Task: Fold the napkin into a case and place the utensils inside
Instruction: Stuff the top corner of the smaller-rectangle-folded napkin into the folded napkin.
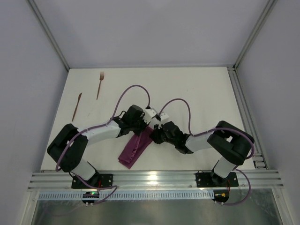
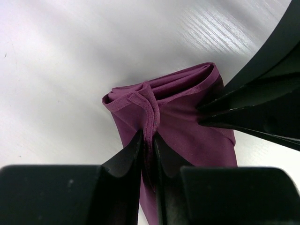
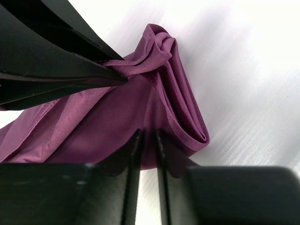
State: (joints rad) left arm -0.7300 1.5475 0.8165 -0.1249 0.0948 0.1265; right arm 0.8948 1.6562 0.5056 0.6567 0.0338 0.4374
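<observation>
The plum-purple napkin [image 1: 133, 150] lies folded into a narrow bundle near the table's front, between the two arms. My left gripper [image 1: 146, 127] is at its far end, shut on a raised hem of the napkin [image 2: 187, 140]; in the left wrist view the cloth is pinched between the jaws of that gripper [image 2: 148, 137]. My right gripper [image 1: 156, 135] meets it from the right, its jaws of the right gripper [image 3: 147, 137] closed narrowly on a fold of the napkin [image 3: 93, 126]. The wooden fork [image 1: 100, 84] and the slim knife [image 1: 77, 106] lie apart at the far left.
Purple cables [image 1: 136, 89] loop above both wrists. A metal rail [image 1: 154, 179] runs along the table's front edge, and frame posts [image 1: 243, 93] border the right side. The white table [image 1: 197, 89] stretches behind the arms.
</observation>
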